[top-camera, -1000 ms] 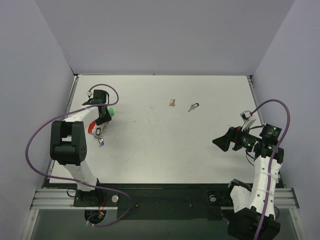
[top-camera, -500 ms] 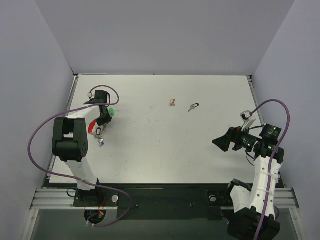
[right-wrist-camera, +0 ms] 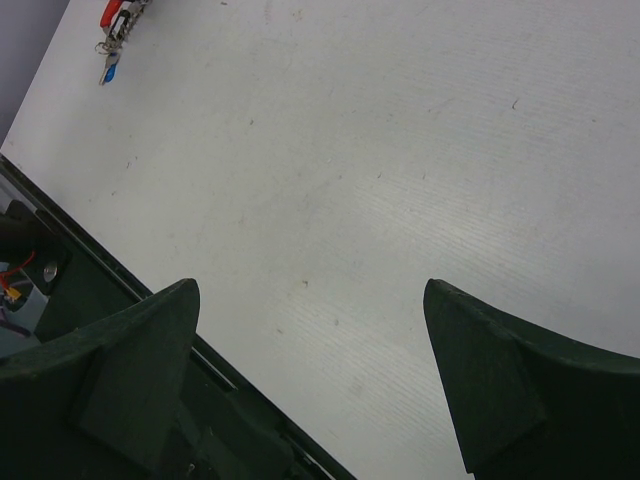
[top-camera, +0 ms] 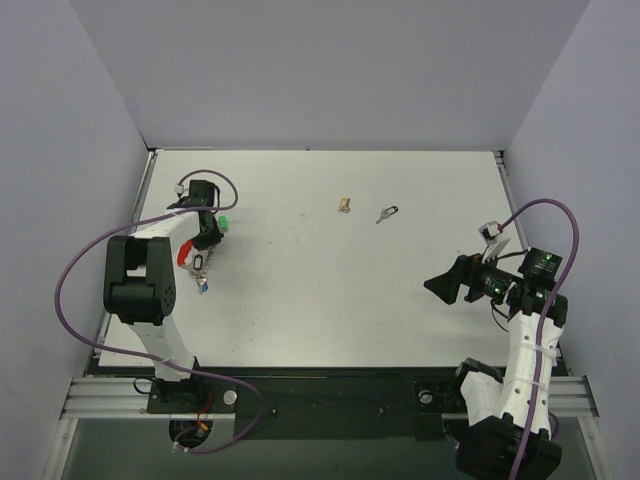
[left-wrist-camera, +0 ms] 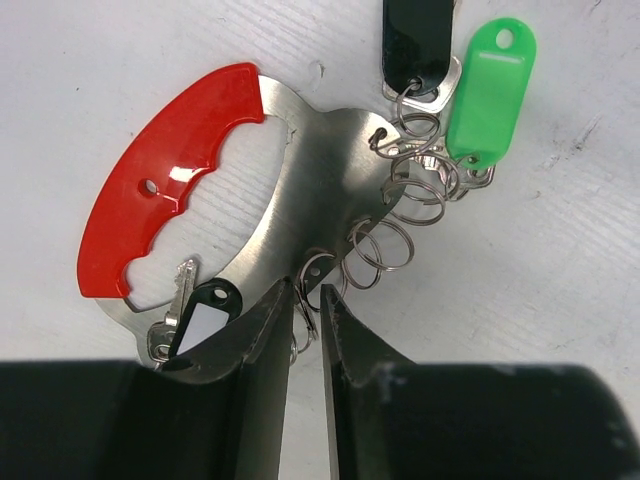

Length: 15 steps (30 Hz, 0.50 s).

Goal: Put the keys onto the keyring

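Right wrist view: right gripper (right-wrist-camera: 310, 300) had its fingers spread wide with nothing between them. Bare table (right-wrist-camera: 420, 180) lay ahead, and the keyring (right-wrist-camera: 113, 20) sat far ahead, beyond the left finger. No loose key was in frame.
Left wrist view: left gripper (left-wrist-camera: 300, 310) had its fingers pressed almost together, not yet pinching the lower edge of the keyring where its small rings hung. The red grip (left-wrist-camera: 160, 170) lay ahead-left, the green tag (left-wrist-camera: 488, 85) ahead-right, and the hung key (left-wrist-camera: 178, 300) just beside the left finger.
Top external view: loose key (top-camera: 387, 213) lay well apart from both grippers, ahead of the right gripper and off toward the table's far edge, near the tan lump (top-camera: 344, 205).
Long axis: slanted across the right gripper's pointing line.
Nearer arm: right, by judgement.
View difference: only the top view showed the loose key, and only the left wrist view showed the small gap between the left fingers.
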{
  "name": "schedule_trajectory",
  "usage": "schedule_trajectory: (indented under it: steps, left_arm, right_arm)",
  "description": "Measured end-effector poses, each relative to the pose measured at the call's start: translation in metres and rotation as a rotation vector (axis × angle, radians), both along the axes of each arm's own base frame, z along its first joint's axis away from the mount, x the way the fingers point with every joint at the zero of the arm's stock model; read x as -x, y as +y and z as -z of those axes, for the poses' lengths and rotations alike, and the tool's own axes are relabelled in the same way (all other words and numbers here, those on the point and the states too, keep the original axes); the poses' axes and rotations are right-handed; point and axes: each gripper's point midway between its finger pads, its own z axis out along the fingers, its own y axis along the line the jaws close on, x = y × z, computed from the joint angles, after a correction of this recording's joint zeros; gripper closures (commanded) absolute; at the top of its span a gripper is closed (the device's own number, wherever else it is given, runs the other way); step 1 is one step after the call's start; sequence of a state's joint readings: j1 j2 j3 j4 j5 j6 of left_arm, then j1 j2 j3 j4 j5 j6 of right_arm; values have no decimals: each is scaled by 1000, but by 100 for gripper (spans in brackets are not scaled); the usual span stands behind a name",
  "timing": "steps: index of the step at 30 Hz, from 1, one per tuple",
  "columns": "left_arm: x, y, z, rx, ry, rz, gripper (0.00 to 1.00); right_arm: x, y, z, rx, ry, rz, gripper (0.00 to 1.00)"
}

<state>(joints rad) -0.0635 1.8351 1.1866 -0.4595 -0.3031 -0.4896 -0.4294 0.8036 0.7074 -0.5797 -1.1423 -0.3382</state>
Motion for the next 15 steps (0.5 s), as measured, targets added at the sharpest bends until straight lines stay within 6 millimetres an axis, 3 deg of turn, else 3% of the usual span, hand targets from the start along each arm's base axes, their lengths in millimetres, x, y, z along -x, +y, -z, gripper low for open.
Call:
schedule_trajectory:
  steps: [9,15]
  left_arm:
    - [-1,-3,-8,17,-20,10,71]
    - [8,-1,0,27,7,8,72]
  right_arm:
    - [1,0,1,-1,5,-2,11]
    - [1,1,1,0,4,-7,11]
